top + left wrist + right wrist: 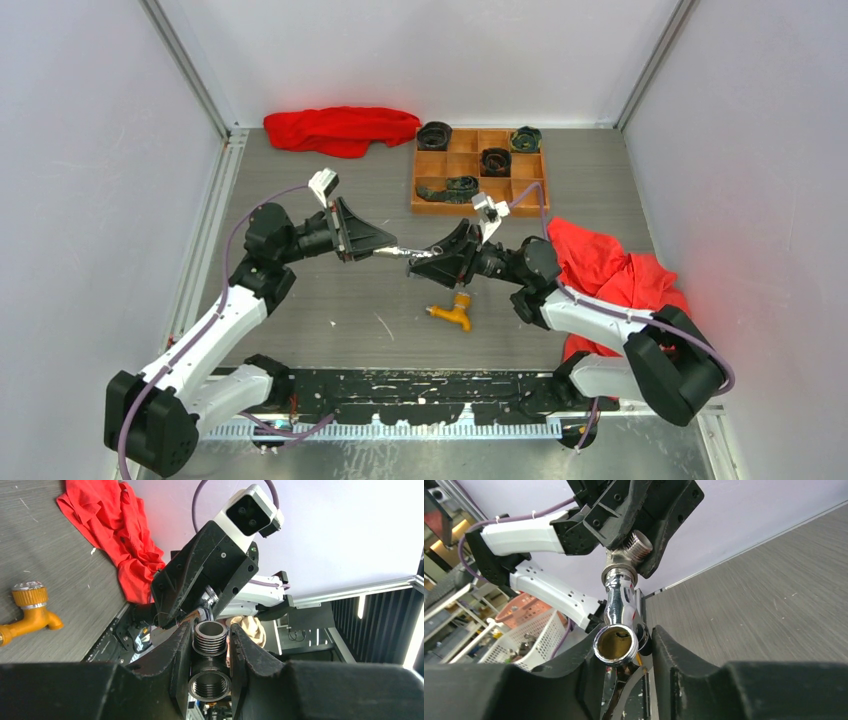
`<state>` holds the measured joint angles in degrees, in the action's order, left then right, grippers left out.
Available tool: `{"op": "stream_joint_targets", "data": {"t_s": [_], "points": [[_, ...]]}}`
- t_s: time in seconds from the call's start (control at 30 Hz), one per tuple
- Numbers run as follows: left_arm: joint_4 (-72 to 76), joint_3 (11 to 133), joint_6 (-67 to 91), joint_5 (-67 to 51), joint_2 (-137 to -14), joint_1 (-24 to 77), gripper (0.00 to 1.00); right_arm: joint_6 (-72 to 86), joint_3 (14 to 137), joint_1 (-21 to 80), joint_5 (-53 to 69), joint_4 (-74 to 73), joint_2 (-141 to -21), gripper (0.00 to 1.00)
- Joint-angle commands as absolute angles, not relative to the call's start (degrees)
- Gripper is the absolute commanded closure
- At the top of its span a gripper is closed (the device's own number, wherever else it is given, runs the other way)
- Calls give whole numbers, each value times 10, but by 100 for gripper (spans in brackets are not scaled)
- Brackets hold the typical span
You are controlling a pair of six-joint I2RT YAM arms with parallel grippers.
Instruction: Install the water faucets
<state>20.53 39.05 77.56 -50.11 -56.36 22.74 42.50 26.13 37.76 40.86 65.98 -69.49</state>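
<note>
Top external view, bottom edge first: a black rail runs between the two arm bases. Just above it, near centre, the orange-yellow faucet lies on its side on the grey desk, directly below the right pincer and touching nothing else.

At mid-frame the two arms meet nose to nose. The silver faucet hangs in the air between them, clear of the desk. The left pincer is clamped on it: in the left wrist view both jaws press the sides of the threaded body, and one threaded end pokes out past the tips. In that view the black body of the right pincer fills the centre and hides the spout.

In the right wrist view the right pincer's jaws closely flank the round spout mouth. One touches the rim and a dark sliver shows beside the other, so a firm grip cannot be told.

To the right of centre a red cloth lies crumpled under the right forearm. Farther up, a wooden tray holds four dark rolled items in separate compartments. A second red cloth lies by the back wall, to the left of the tray.
</note>
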Motion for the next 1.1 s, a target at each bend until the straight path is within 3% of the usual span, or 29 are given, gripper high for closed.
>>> {"op": "stream_joint_targets", "data": {"t_s": [0.0,0.2,0.37,0.47,0.6,0.63,0.73,0.87,1.07], "points": [[245,394,767,-502,-548,226,100,492,283,380,412,743,-708,65],[213,393,724,-468,-538,226,100,627,298,380,409,737,-729,87],[195,389,663,-436,-527,226,100,781,335,379,450,712,-768,90],[189,382,630,-414,-526,226,100,868,338,375,454,717,-790,98],[202,363,614,-389,-531,226,100,968,325,367,452,724,-817,98],[205,358,614,-386,-534,226,100,994,321,366,448,750,-820,96],[220,344,623,-383,-547,226,100,1039,318,364,443,802,-832,70],[251,323,645,-373,-561,226,100,1049,326,363,434,804,-823,47],[285,291,676,-357,-577,225,100,1057,326,360,419,806,-813,33]]}}
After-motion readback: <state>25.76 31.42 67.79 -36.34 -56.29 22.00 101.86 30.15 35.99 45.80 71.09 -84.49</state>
